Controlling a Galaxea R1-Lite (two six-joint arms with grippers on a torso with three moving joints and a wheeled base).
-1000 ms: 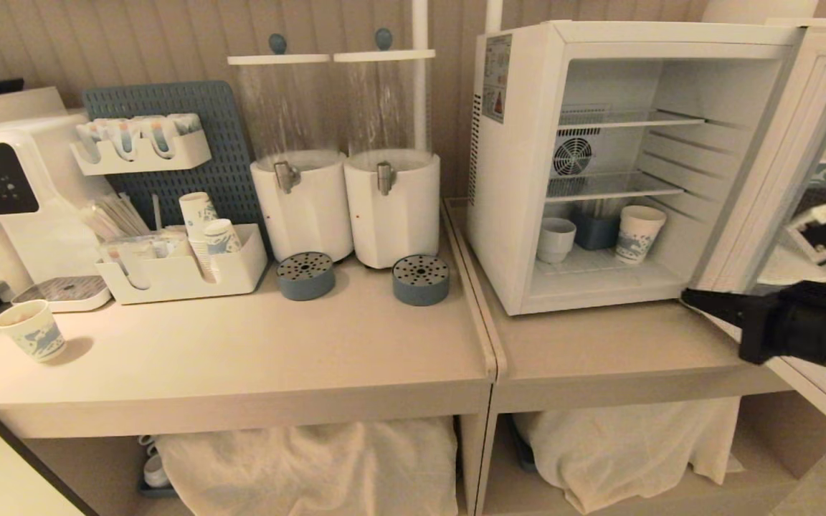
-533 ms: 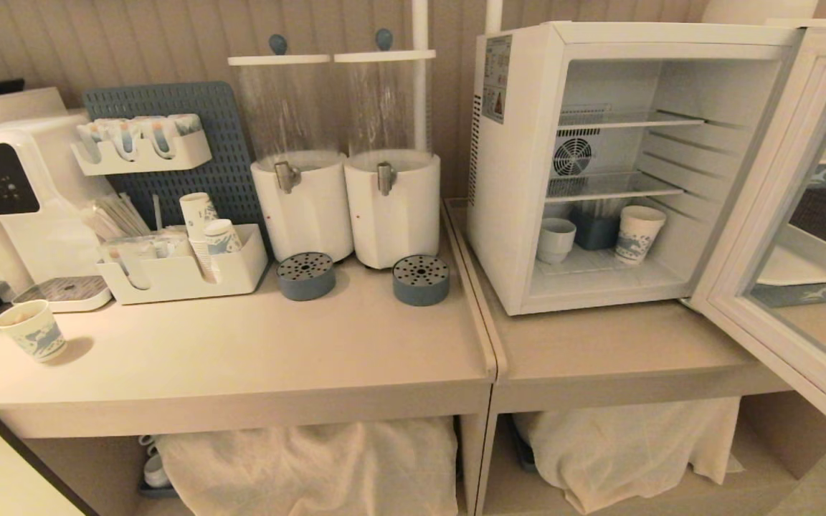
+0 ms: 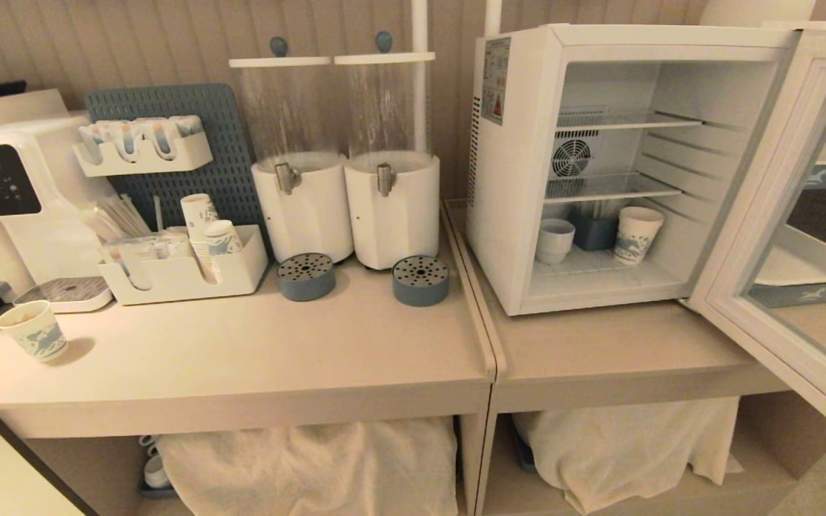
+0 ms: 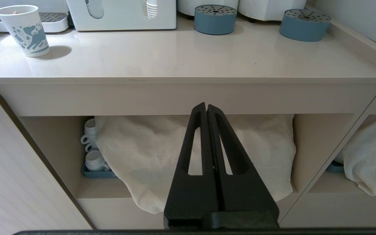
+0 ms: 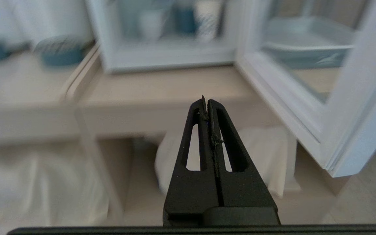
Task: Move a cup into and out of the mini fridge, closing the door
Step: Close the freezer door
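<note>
Cup (image 3: 555,239) first: the small plain white one sits on the floor of the fridge (image 3: 520,179), left side, just beside a dark blue holder (image 3: 594,231) and apart from the printed paper cup (image 3: 639,234) on the right; it looks like smooth ceramic, so I judge it stiff, a bit heavy for its size, slick on the glaze and breakable if knocked against the wire shelf (image 3: 614,188) above; no handle shows, so the sensible hold is across the body below the rim, fingers on either side, coming in level under that shelf. Door (image 3: 779,215) stands swung wide to the right, its glass showing a tray (image 3: 807,269) behind it.

Both arms are down low and out of the head view; left gripper (image 4: 206,106) hangs in front of the cabinet below the counter (image 4: 188,62), fingers pressed together on nothing; right gripper (image 5: 206,101) points toward the shelf under the fridge, jaws likewise shut tight and empty, with the door's lower corner near its side.

Now the unknowns: the cup's far side is hidden, so a handle could be there; what is inside it cannot be seen; the holder's contents are only thin shapes; the right wrist view shows the fridge interior as a blur; the door's outer edge is cut off by the frame; white cloths (image 3: 312,466) cover whatever lies under the counter, though a few white mugs (image 4: 91,147) peek out beside one.
</note>
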